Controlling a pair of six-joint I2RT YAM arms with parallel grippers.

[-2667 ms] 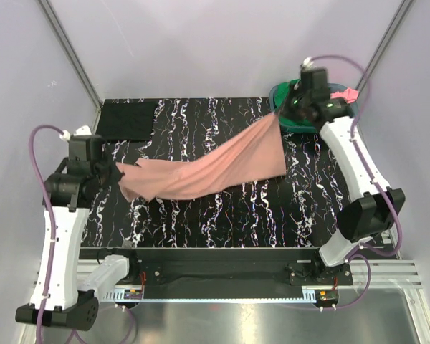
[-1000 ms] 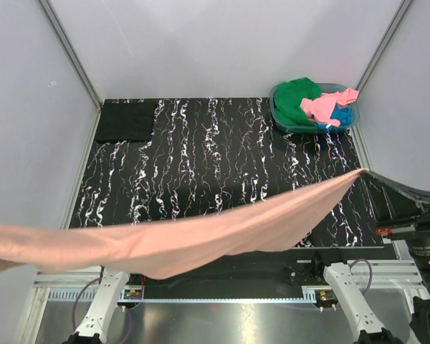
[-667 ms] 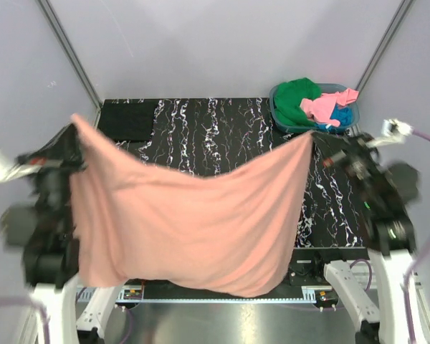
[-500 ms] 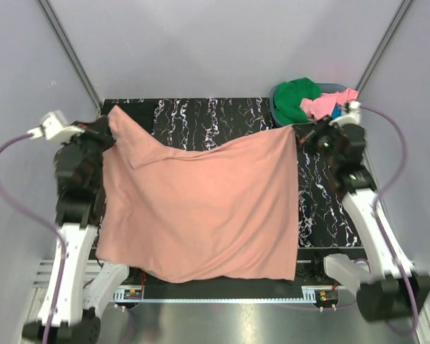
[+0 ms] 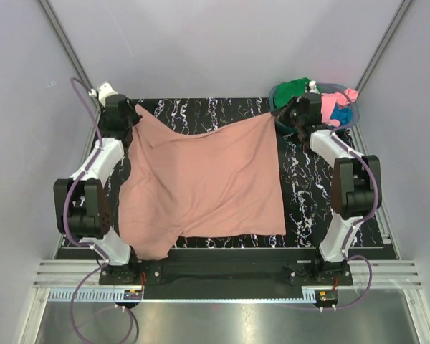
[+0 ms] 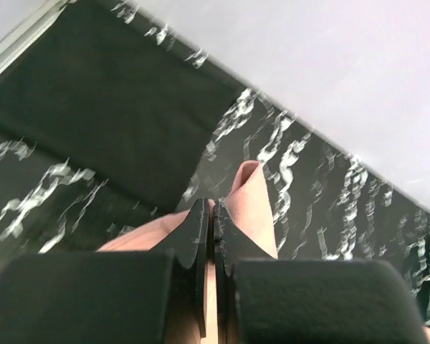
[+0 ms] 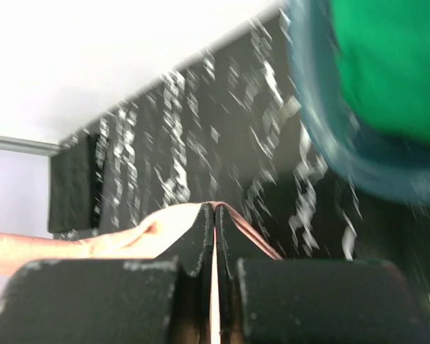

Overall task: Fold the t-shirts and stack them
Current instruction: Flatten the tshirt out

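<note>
salmon-pink t-shirt point(image 5: 201, 186) lies spread across the tabletop point(image 5: 312, 204) — left hand point(image 6: 212, 215) clamped on its far-left corner, right hand point(image 7: 213, 213) clamped on its far-right corner — just beside the teal basket point(image 7: 330, 154).

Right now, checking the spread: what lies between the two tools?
Top view: the salmon-pink t-shirt spans it, one far corner pinched in the left tool, the other in the right tool.
</note>
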